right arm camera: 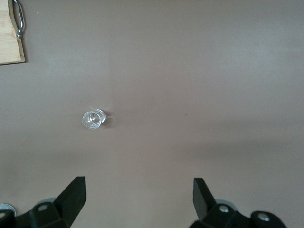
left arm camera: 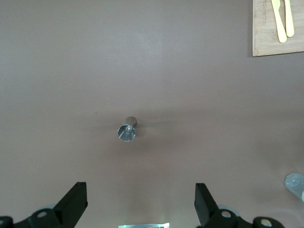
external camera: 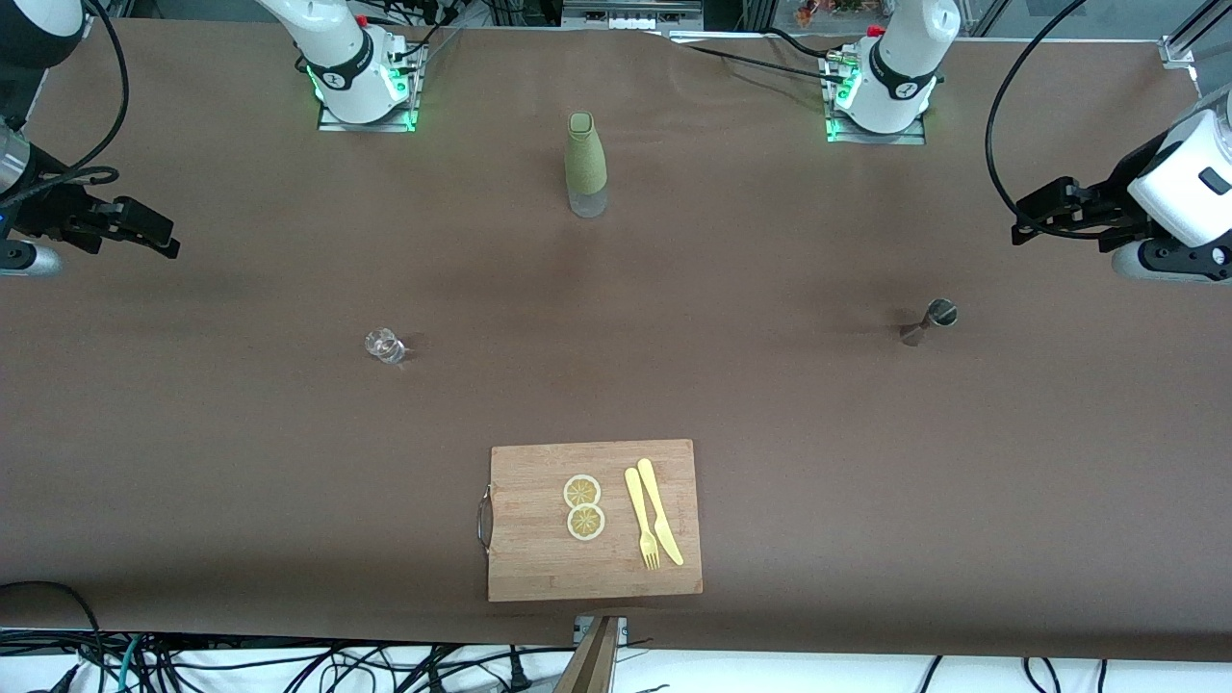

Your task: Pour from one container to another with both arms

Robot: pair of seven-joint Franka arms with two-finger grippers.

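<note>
A small clear glass point(external camera: 385, 346) point(right arm camera: 93, 118) stands on the brown table toward the right arm's end. A small metal jigger cup point(external camera: 932, 320) point(left arm camera: 127, 131) stands toward the left arm's end. Between the two bases stands a tall bottle point(external camera: 585, 166) in a green sleeve. My left gripper point(external camera: 1025, 226) point(left arm camera: 140, 186) hangs open and empty over the table near the jigger, touching nothing. Over the table near the glass, my right gripper point(external camera: 164, 241) point(right arm camera: 138, 180) is open and empty too.
A wooden cutting board point(external camera: 539, 558) point(left arm camera: 266, 28) point(right arm camera: 9, 42) with a metal handle lies near the front camera's edge. It carries two lemon slices point(external camera: 583, 506) and a yellow fork and knife point(external camera: 653, 525). Cables run along the table's edges.
</note>
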